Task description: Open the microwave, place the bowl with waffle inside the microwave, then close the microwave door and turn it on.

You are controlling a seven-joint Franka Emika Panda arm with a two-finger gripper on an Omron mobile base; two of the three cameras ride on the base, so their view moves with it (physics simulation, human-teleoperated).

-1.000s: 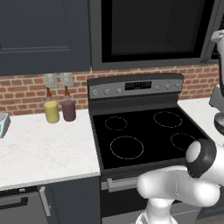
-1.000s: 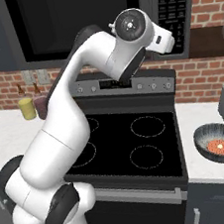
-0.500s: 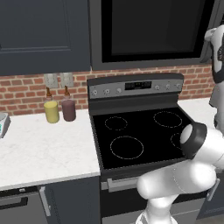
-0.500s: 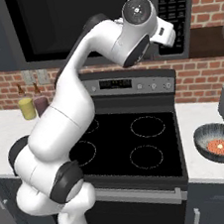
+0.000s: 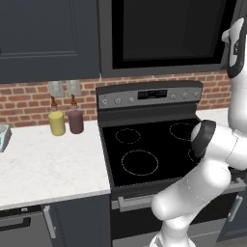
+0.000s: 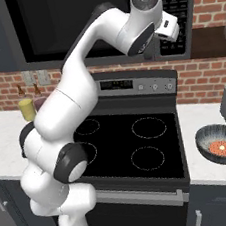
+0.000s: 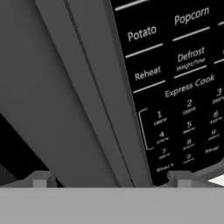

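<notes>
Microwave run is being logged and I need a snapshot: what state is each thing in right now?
microwave door: closed
bowl: on the counter right of the stove, waffle inside
gripper: at the door handle, beside the keypad, open
stove: burners bare

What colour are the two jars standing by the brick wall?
One jar is yellow, the other jar maroon, clearest in the left base view.

A home kitchen is shown: a black stove (image 5: 149, 149) at centre, the microwave (image 5: 164, 36) above (upper middle), brick wall (image 5: 29, 99), white counter (image 5: 48, 164).
</notes>
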